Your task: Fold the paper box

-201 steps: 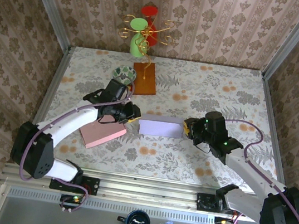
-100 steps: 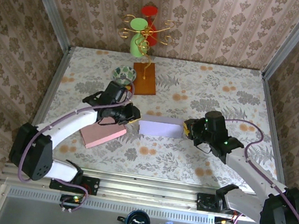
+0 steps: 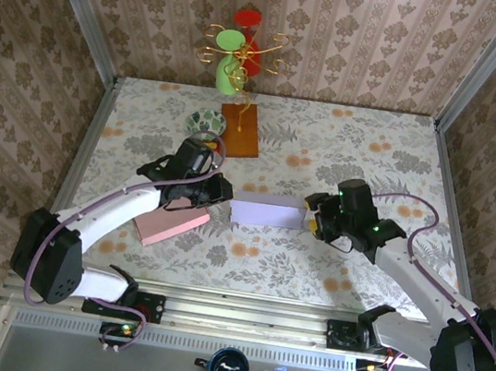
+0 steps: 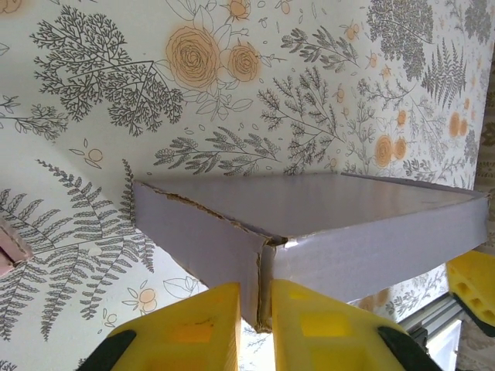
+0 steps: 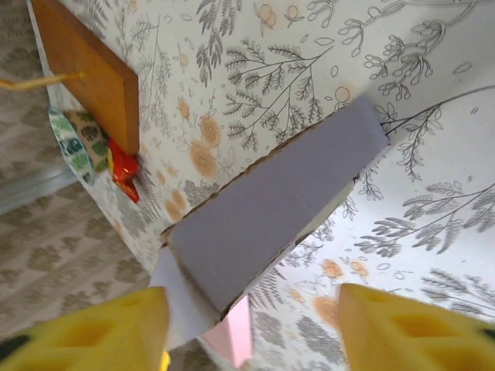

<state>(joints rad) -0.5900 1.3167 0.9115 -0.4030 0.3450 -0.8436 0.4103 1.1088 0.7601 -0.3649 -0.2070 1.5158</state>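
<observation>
Right gripper (image 5: 247,328) just released, fingers spread at paper box (image 5: 263,209) end; left gripper (image 4: 264,328) pinches corner seam, steadying fold.

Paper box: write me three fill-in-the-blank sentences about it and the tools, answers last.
The left tool is ___ on a corner of the paper box. The right tool, at the box's other end, stands ___. The pink slab lies on the ___ arm's side of the box.
Missing: shut; open; left.
</observation>
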